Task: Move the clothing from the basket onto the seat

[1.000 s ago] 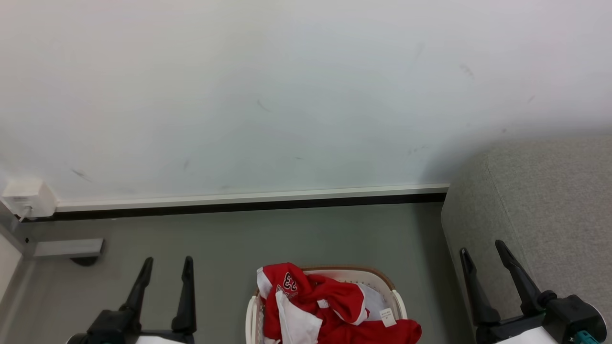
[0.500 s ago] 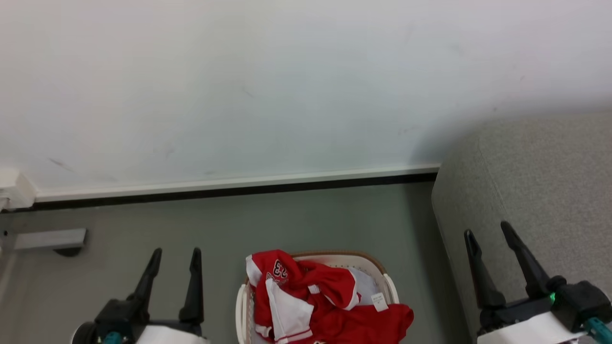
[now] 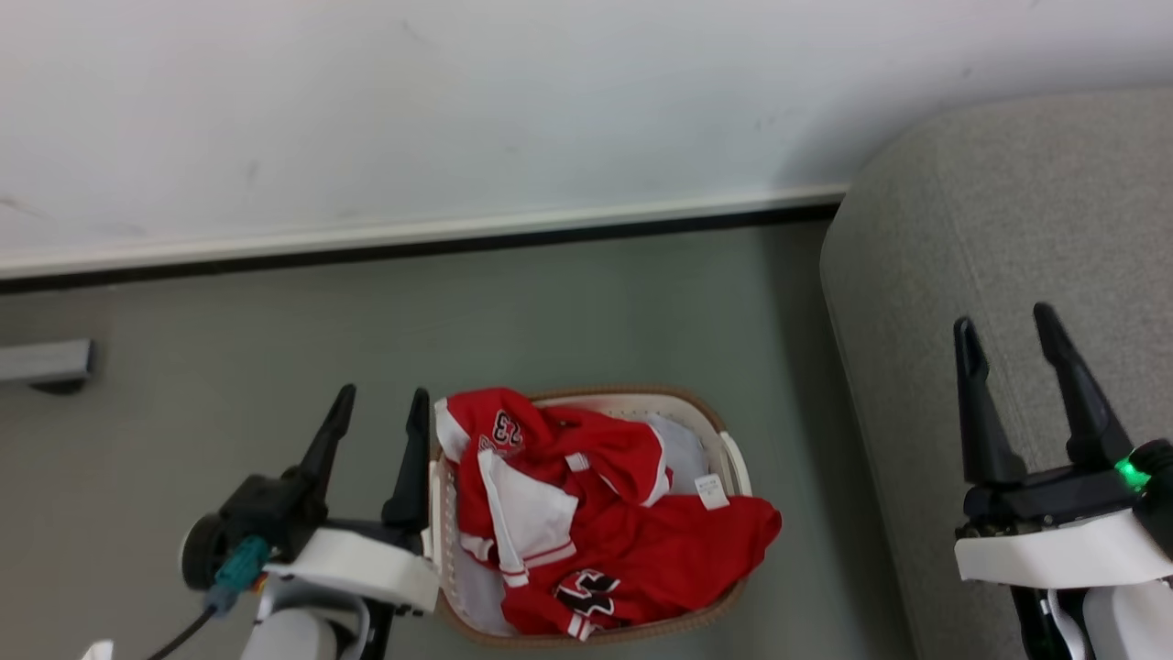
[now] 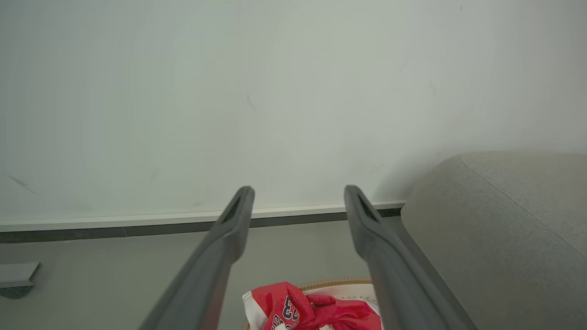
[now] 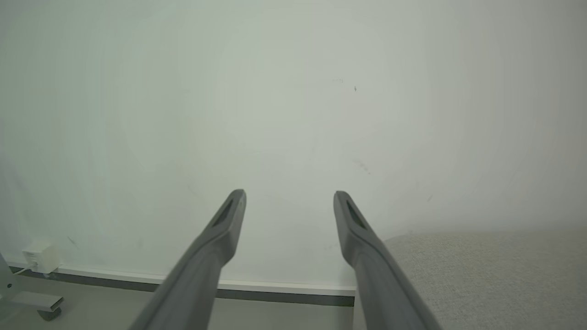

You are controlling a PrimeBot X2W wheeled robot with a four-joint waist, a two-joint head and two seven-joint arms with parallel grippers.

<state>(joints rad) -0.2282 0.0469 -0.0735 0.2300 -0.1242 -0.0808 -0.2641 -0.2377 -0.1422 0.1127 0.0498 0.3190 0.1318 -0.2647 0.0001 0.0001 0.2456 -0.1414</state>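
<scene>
The seat (image 3: 1008, 229) stands at 3 o'clock of the basket (image 3: 683, 401), near it, and its rounded edge appears to rise above the basket's rim. A garment carried low would likely drag on that edge and drop to the floor (image 3: 550, 312). The basket looks light, so a pull on tangled cloth could tip it or drag it along. The clothing (image 3: 632, 541) is heaped inside it, with one red piece spilling over the rim at 3 o'clock. The pieces overlap, so one grab may lift several or snag.

The left gripper (image 3: 384, 392) is spread and empty, its inner finger just beside the basket's 9 o'clock rim, and the clothing lies at its 3 o'clock. The right gripper (image 3: 1002, 316), likewise spread and empty, hangs over the seat, with the clothing well apart at its 8 o'clock.
</scene>
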